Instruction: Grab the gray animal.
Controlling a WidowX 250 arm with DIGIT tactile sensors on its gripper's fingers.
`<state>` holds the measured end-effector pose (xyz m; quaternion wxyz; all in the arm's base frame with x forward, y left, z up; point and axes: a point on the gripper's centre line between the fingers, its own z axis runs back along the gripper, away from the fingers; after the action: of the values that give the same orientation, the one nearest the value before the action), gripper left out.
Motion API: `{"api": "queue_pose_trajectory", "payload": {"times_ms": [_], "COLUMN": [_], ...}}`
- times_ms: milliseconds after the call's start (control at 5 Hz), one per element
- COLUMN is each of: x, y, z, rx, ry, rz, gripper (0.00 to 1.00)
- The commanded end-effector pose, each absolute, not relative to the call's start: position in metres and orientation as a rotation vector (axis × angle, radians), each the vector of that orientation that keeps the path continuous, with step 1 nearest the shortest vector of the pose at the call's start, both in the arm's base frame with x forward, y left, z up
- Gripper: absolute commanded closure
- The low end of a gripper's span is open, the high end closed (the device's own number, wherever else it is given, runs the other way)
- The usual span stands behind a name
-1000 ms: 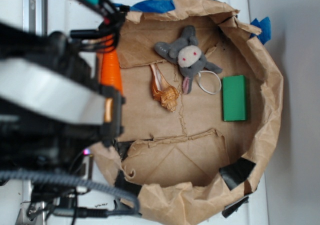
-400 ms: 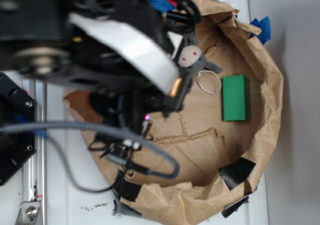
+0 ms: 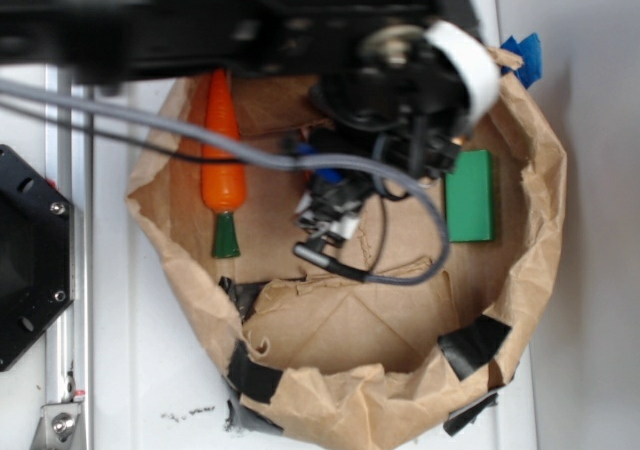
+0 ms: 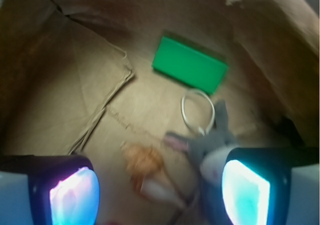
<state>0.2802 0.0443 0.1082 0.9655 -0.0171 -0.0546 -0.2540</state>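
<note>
The arm reaches in from the top of the exterior view, stretched across the upper rim of a brown paper bag (image 3: 520, 270) that is rolled down into a shallow basin on the white tabletop (image 3: 130, 370); its black body and white-banded wrist are blurred, and gray cables loop down from it over the bag's floor. The wrist tips downward into the bag, so the end effector (image 4: 160, 187) points at the paper floor, its two fingers spread wide apart and holding nothing, one lit fingertip (image 4: 74, 197) at the lower left of the wrist view and the other at the lower right. The gray animal (image 4: 212, 147) lies on the bag floor just inside the right-hand finger, partly hidden behind it, with a pink-lined ear sticking out toward the gap between the fingers; whether the finger touches it cannot be told through the blur. Its thin white loop (image 4: 197, 110) lies on the paper just ahead of the toy, farther from the fingers. A tan seashell (image 4: 145, 167) sits between the two fingers, nearer the middle of the gap and close beside the toy. A green block (image 4: 190, 64) lies flat well ahead of the end effector, beyond the loop. In the exterior view the toy is hidden under the arm, while an orange carrot (image 3: 222, 160) with a green tip lies on the bag floor off to the side of the arm, well apart from the fingers
</note>
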Motion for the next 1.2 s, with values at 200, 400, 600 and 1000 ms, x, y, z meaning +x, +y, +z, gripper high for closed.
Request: {"api": "queue_pose_trajectory", "payload": {"times_ms": [200, 400, 600, 1000], "x": [0.286, 0.286, 0.287, 0.285], "y": [0.045, 0.045, 0.051, 0.060], "z": [0.124, 0.124, 0.105, 0.094], "rx": [-0.007, -0.007, 0.044, 0.071], "ry": [-0.165, -0.165, -0.195, -0.212], "rz": [-0.505, -0.505, -0.575, -0.595], "gripper": [0.00, 0.00, 0.00, 0.00]}}
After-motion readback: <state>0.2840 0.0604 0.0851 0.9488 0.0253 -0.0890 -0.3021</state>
